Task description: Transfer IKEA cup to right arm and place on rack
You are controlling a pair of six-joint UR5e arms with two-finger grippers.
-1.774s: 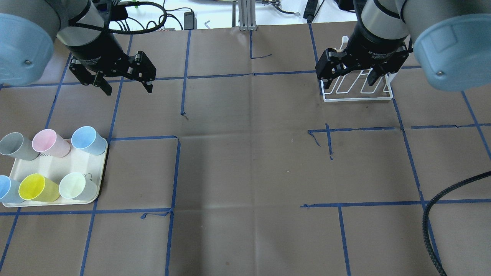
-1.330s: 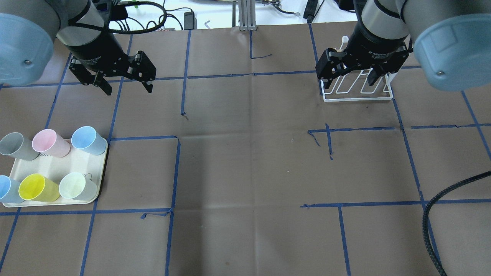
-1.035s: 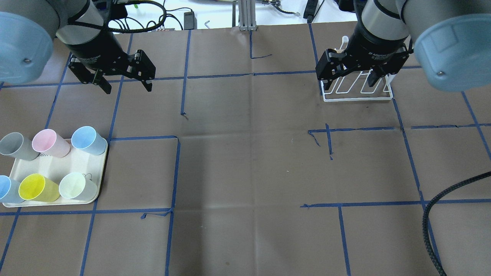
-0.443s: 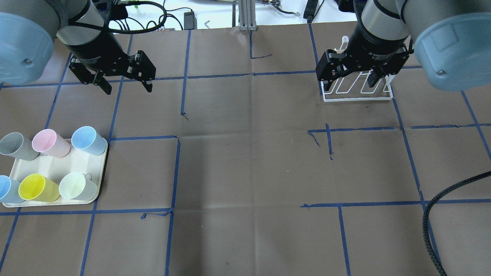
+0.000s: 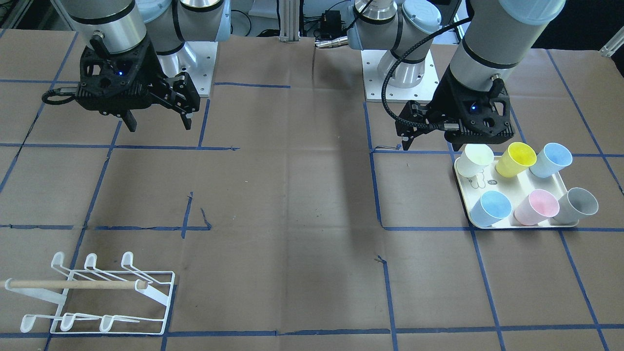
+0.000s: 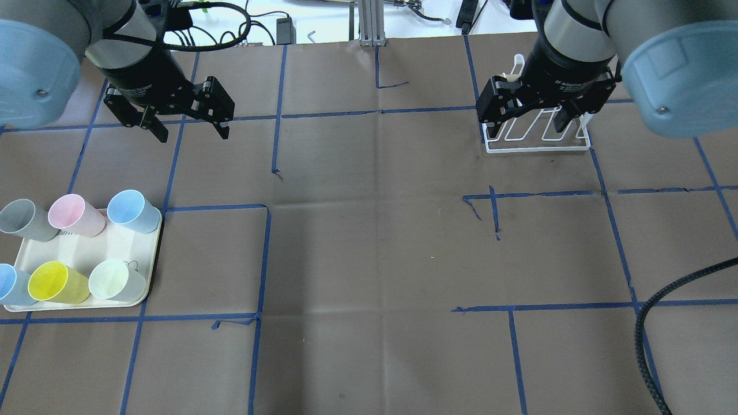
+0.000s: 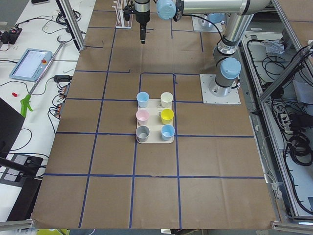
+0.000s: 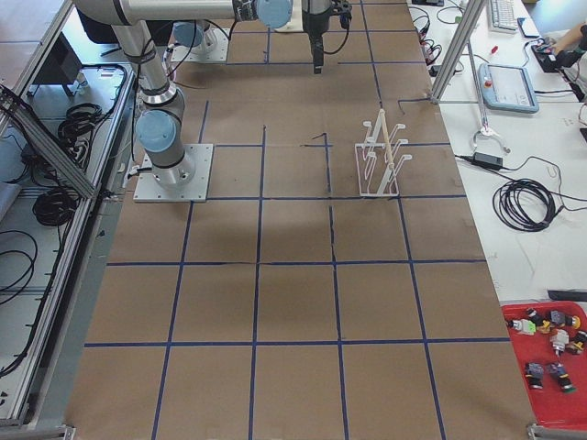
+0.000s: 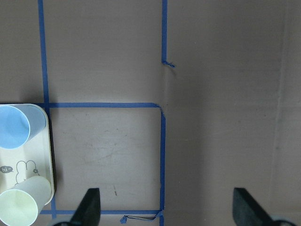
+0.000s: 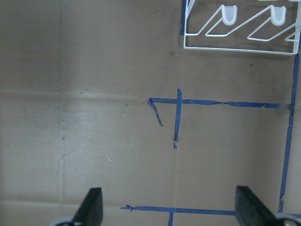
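We count six small plastic IKEA cups, all mouth-up in two rows of three on a cream rounded plastic tray (image 5: 512,186) at the robot's left side of the table. The row nearer the robot holds a pale green-white cup (image 5: 475,160), a yellow cup (image 5: 516,159) and a light blue cup (image 5: 551,160). The outer row holds a deeper blue cup (image 5: 491,208), a pink cup (image 5: 536,206) and a grey cup (image 5: 577,204). Looking into their mouths, we see only their own coloured walls. A small drawn figure (image 9: 21,172) shows on the tray floor beside the pale cup.

The left gripper (image 6: 194,137), black with two linkage fingers, hangs in the air off to one side of the tray. Its fingers are spread wide with only table paper between them, and it touches no cup.

At the robot's right side sits the low white wire rack (image 5: 168,302) with looped prongs and a light wooden dowel (image 5: 73,284) across it. We see no cup on it. The right gripper (image 5: 159,126), also black, hovers above the table with its fingers spread wide around bare paper. Its wrist view catches just the rack's edge.

Everything rests on the brown paper table cover (image 6: 369,259), gridded with blue tape.
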